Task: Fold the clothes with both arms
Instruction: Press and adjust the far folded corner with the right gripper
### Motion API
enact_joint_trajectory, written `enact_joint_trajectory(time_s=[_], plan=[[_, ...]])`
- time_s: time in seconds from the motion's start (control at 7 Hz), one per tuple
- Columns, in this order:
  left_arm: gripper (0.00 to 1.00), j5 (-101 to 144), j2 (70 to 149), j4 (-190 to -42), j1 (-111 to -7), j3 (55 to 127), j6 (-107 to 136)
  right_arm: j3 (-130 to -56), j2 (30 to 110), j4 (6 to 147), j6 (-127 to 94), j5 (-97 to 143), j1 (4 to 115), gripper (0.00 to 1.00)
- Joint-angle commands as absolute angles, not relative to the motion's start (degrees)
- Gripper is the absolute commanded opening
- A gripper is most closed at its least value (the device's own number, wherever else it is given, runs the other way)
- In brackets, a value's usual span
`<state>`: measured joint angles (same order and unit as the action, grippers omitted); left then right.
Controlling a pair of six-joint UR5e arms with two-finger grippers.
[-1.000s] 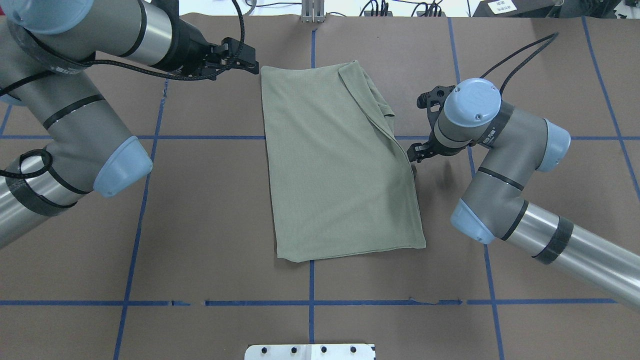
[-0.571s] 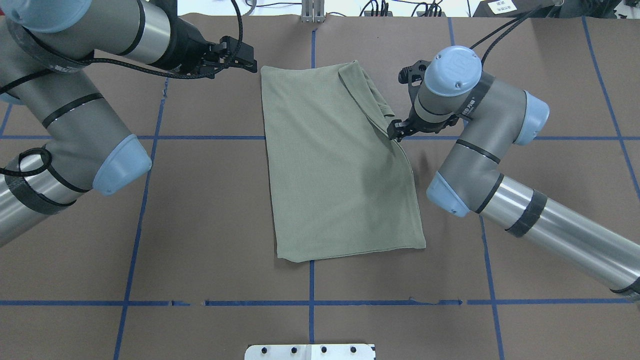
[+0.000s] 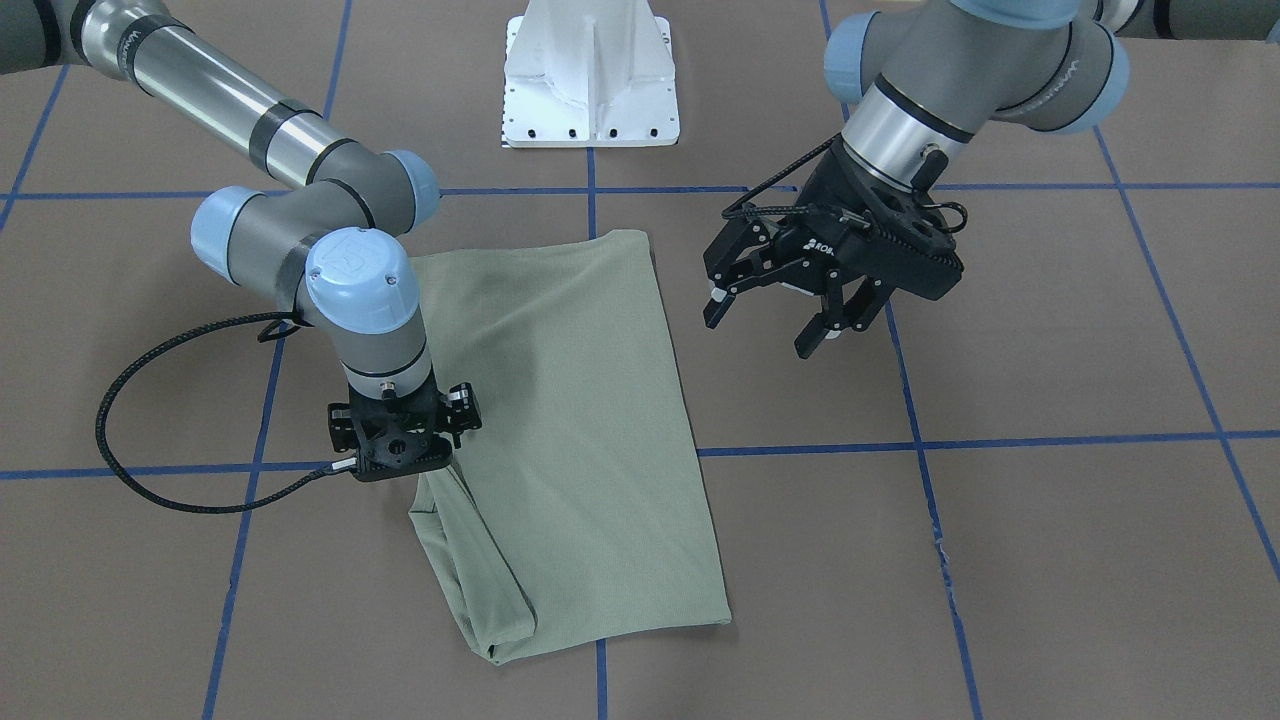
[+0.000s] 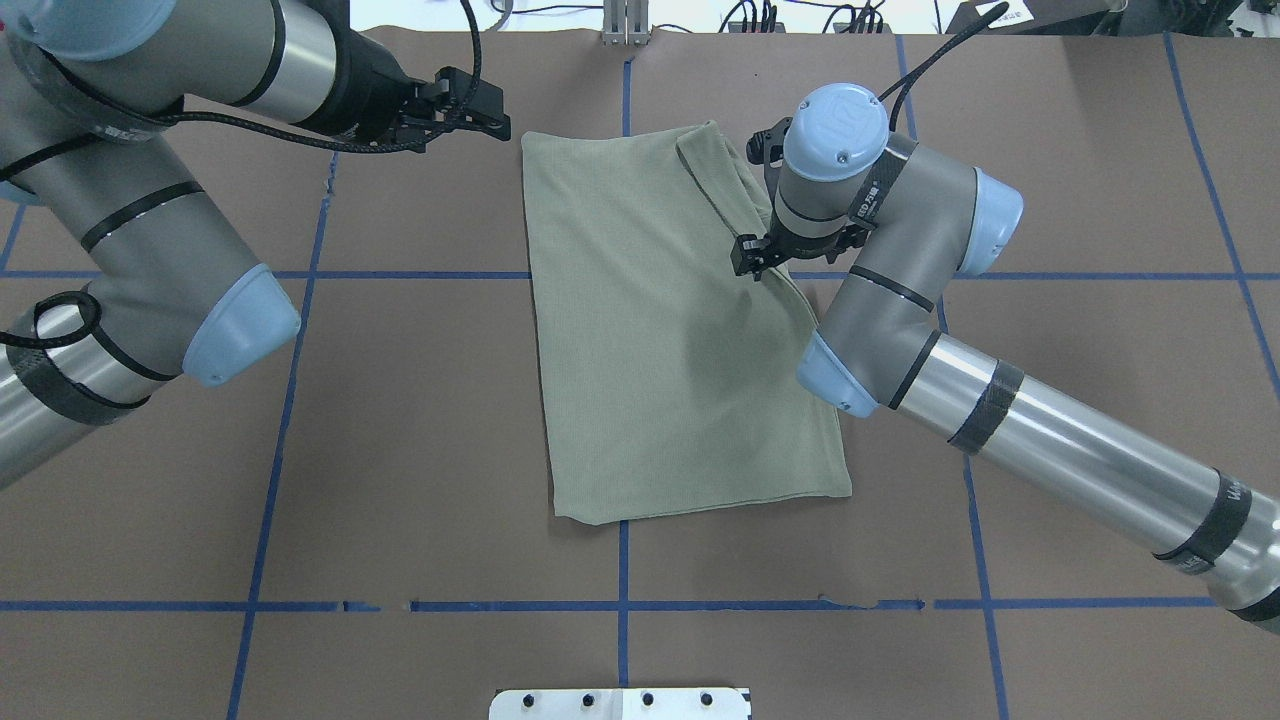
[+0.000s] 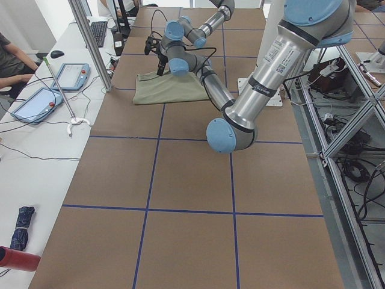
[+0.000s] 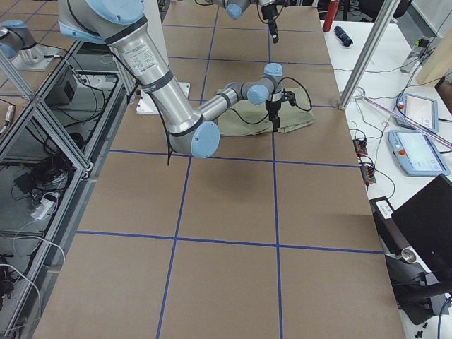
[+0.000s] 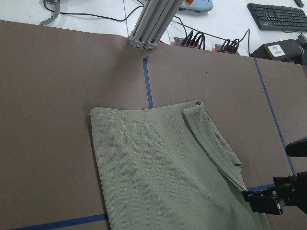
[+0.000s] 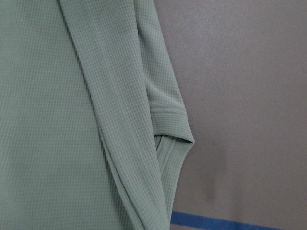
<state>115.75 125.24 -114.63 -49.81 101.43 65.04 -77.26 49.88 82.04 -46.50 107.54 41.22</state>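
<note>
The olive-green shirt (image 4: 660, 330) lies folded into a long rectangle at the table's middle, with a sleeve folded in along its right edge (image 8: 120, 120). It also shows in the front view (image 3: 570, 420) and the left wrist view (image 7: 158, 163). My right gripper (image 4: 750, 256) points down onto that folded right edge, in the far half of the shirt (image 3: 400, 470). It is open. My left gripper (image 3: 770, 315) is open and empty. It hovers off the shirt's far left corner (image 4: 470, 100).
The white pedestal plate (image 3: 590, 90) stands at the robot's side of the table. An aluminium post (image 4: 625, 25) and cables sit at the far edge. Blue tape lines (image 4: 620, 605) cross the brown table. Operators' desks with tablets (image 5: 36, 99) flank the far side.
My right arm has swung left and toward the far side, from beside the shirt's right edge to over its folded sleeve. The shirt and the left arm have hardly moved.
</note>
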Motion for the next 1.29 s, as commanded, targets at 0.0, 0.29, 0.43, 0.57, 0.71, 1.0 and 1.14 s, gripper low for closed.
enact_joint_trajectory(time_s=[0.0, 0.29, 0.43, 0.57, 0.71, 1.0, 1.14], plan=[[0.99, 115.75, 125.24, -114.7, -49.83, 101.43, 65.04, -75.42, 50.1, 82.0, -46.15, 107.67, 41.04, 1.0], [0.99, 115.75, 125.24, -114.7, -49.83, 101.43, 65.13, -74.62, 50.27, 81.83, -45.97, 107.75, 41.31, 1.0], [0.99, 115.75, 125.24, -114.7, -49.83, 101.43, 65.04, -74.36, 50.27, 81.83, -45.71, 108.01, 42.44, 1.0], [0.99, 115.75, 125.24, -114.7, -49.83, 101.43, 65.04, -73.57, 50.36, 81.74, -44.48, 108.28, 43.58, 1.0], [0.99, 115.75, 125.24, -114.7, -49.83, 101.43, 65.13, -71.91, 50.36, 81.56, -44.04, 108.19, 43.94, 1.0], [0.99, 115.75, 125.33, -114.79, -49.75, 101.43, 65.13, -71.1, 50.19, 81.56, -44.12, 108.54, 44.91, 1.0], [0.99, 115.75, 125.33, -114.7, -49.83, 101.34, 65.13, -71.19, 49.49, 81.56, -44.12, 108.98, 45.7, 1.0]])
